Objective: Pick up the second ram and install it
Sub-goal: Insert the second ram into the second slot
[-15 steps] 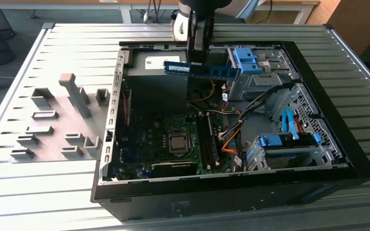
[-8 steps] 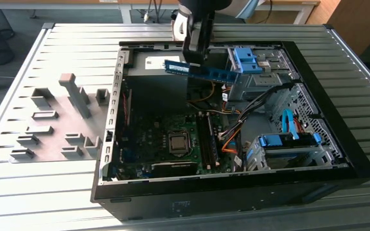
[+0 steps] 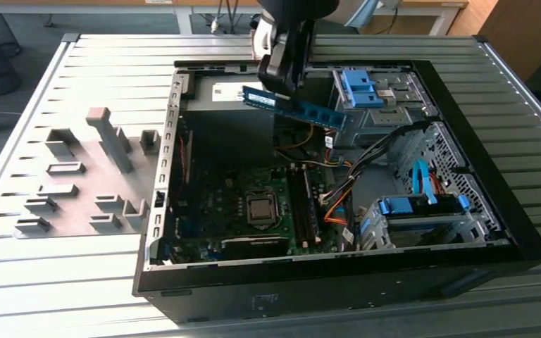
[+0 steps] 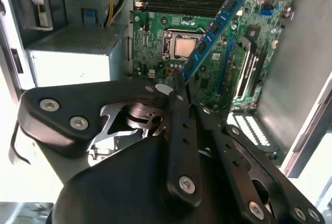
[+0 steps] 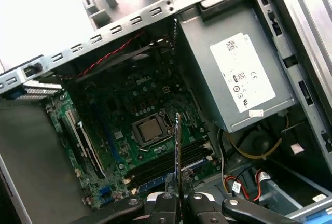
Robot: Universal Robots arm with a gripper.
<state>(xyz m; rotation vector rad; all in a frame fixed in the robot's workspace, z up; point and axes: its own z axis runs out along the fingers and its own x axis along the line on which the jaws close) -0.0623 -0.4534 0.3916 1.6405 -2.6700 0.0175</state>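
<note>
The second ram [image 3: 294, 107] is a long blue stick with black chips. It hangs tilted in the air over the back part of the open computer case [image 3: 496, 211], with my gripper [image 3: 275, 88] shut on it near its middle. In the second wrist view the ram [image 4: 215, 27] slants out from the gripper [image 4: 179, 81] above the green motherboard [image 4: 155, 53]. In the first wrist view the ram [image 5: 178, 146] is seen edge-on between the fingers [image 5: 167, 203], above the dark memory slots [image 5: 161, 167]. The memory slots [image 3: 303, 208] lie beside the processor socket [image 3: 261, 209].
Grey holder blocks [image 3: 82, 190] stand on a plate at the exterior view's left of the case. Inside are a grey power supply [image 5: 233, 73], blue drive brackets [image 3: 421, 205] and loose orange and yellow cables [image 3: 337, 201]. The case walls [image 3: 169, 141] ring the motherboard.
</note>
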